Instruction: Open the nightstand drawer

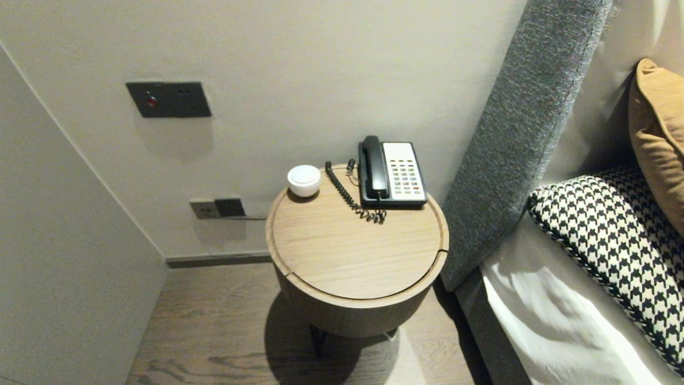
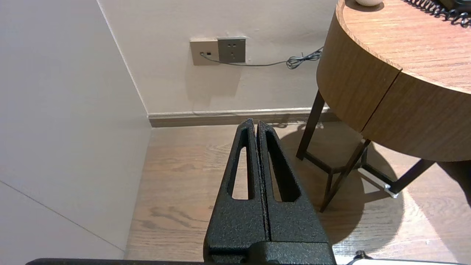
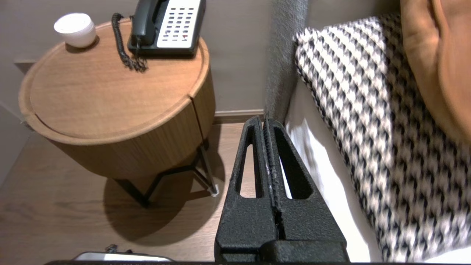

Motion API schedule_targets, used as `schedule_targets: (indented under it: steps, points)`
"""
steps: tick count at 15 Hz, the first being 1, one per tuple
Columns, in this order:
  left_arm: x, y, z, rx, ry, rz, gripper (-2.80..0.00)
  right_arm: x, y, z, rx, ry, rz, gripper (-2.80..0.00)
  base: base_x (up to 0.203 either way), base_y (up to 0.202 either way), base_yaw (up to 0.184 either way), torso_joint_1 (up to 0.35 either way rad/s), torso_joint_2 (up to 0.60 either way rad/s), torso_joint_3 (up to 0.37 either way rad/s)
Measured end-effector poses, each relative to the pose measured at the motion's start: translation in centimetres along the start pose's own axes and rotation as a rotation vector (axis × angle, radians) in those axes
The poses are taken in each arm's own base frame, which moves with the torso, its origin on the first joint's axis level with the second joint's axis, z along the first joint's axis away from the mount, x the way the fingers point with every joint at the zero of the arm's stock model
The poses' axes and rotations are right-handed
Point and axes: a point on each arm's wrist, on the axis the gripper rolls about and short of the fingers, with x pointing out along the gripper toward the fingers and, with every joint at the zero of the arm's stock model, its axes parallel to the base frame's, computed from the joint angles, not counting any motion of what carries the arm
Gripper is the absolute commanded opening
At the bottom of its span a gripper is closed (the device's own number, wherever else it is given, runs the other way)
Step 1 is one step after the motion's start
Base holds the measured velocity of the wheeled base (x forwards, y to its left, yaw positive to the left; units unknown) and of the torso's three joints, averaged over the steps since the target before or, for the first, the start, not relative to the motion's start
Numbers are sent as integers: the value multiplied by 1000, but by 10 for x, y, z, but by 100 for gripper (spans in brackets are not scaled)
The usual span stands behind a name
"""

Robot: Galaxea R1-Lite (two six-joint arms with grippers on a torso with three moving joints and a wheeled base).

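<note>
A round wooden bedside table point(image 1: 342, 256) stands by the wall. On its far side sit a black and white telephone point(image 1: 393, 174) with a coiled cord point(image 1: 350, 195) and a small white lidded cup point(image 1: 304, 180). Neither arm shows in the head view. My left gripper point(image 2: 255, 123) is shut and empty, low over the wooden floor left of the table point(image 2: 368, 92). My right gripper point(image 3: 264, 119) is shut and empty, above the floor gap between the table point(image 3: 110, 103) and the bed, with the telephone point(image 3: 169, 25) and cup point(image 3: 75, 29) ahead of it.
A grey upholstered headboard point(image 1: 523, 133) and the bed with a houndstooth pillow point(image 1: 614, 240) and a tan cushion point(image 1: 660, 133) stand right of the table. Wall sockets point(image 1: 219, 207) and a switch panel point(image 1: 168, 99) are on the wall. A side wall point(image 1: 64, 240) closes the left.
</note>
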Motion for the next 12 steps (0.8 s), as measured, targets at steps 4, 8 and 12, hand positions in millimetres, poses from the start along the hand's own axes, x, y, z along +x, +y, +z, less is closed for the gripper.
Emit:
schedule_targets:
  steps: [4,8,12]
  points:
    - [0,0,0,0,0,0,-280,58,0,49,5,112,44,-280,0,0,0,0,0,0]
    - [0,0,0,0,0,1,-280,117,13,53,1,275,173,-280,0,0,0,0,0,0]
    - [0,0,0,0,0,0,-280,162,24,38,-8,419,216,-280,0,0,0,0,0,0]
